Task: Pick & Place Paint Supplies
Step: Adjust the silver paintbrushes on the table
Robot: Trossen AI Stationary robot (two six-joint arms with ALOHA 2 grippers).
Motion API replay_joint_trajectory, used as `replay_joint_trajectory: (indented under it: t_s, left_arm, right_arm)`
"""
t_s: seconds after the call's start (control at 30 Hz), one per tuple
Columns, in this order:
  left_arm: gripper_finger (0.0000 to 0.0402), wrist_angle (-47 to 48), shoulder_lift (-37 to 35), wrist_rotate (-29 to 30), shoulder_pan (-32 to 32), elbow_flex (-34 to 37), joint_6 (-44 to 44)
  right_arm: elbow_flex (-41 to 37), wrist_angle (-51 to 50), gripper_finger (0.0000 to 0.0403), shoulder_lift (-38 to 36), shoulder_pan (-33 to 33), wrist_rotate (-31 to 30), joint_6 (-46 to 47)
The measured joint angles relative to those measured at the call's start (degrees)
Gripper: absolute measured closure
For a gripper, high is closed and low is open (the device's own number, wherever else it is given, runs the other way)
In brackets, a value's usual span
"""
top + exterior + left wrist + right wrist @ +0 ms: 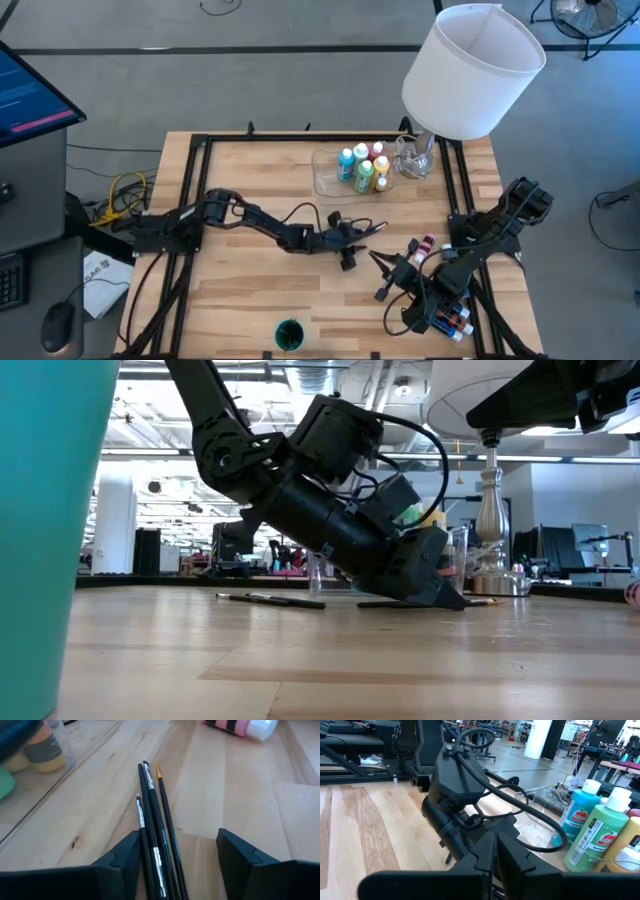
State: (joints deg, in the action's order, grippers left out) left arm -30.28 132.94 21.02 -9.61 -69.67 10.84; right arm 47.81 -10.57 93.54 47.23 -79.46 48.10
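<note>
While our left tool (177,857) sits low on the worktop (240,290) with its fingers apart around the four thin brushes (155,820), which lie side by side mid-table just near the clear tray (330,180), we judge the close should catch all four handles squarely. Our right tool (385,290) waits with fingers together at the near right.

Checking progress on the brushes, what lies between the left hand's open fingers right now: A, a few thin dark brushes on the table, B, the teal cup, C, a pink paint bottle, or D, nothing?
A: the left wrist view shows the brushes lying on the wood between the left hand's spread fingers.
</note>
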Motion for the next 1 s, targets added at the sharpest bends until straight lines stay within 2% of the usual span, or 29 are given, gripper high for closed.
replay_joint_trajectory:
  t_s: [0.4,1.0]
  left_arm:
    - [0.0268,-4.0,0.0,-0.5,0.1,0.2,-1.8]
    - [0.027,-4.7,0.4,-1.9,2.0,-1.8,-3.8]
  right_arm:
    - [0.0,0.4,0.0388,0.0,0.0,0.0,0.0]
    - [0.0,0.4,0.0388,0.0,-0.1,0.0,0.0]
